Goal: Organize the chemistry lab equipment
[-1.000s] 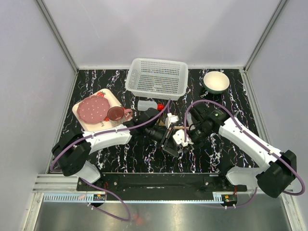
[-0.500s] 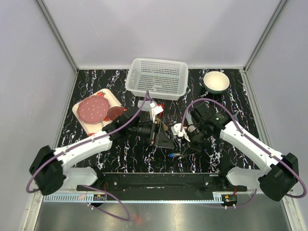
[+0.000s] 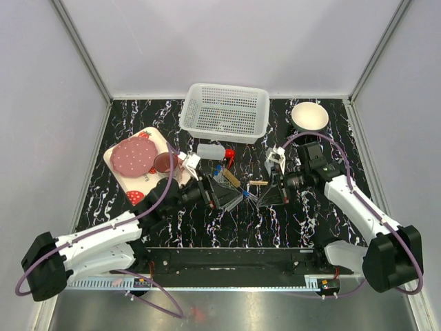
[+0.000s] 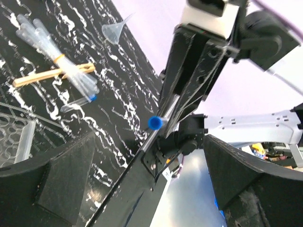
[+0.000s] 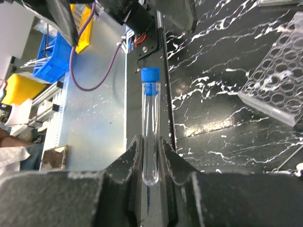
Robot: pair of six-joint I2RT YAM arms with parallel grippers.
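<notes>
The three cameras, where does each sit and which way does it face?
Top external: above and behind the bases, looking down on the table; both arms show.
Left wrist: on the left arm, facing the right arm; own open jaws frame it.
Right wrist: facing the table's near edge; own jaws shut on the test tube.
Shared: both wrist views show that tube.

table (image 3: 131, 117): black, white marble veins
test tube (image 5: 150, 135): clear, blue cap
bottle (image 3: 210, 151): translucent, red cap
plate (image 3: 134, 156): pink, speckly
tray (image 3: 157, 137): cream, strawberry print
bowl (image 3: 309, 116): plain white
basket (image 3: 224, 128): white mesh
</notes>
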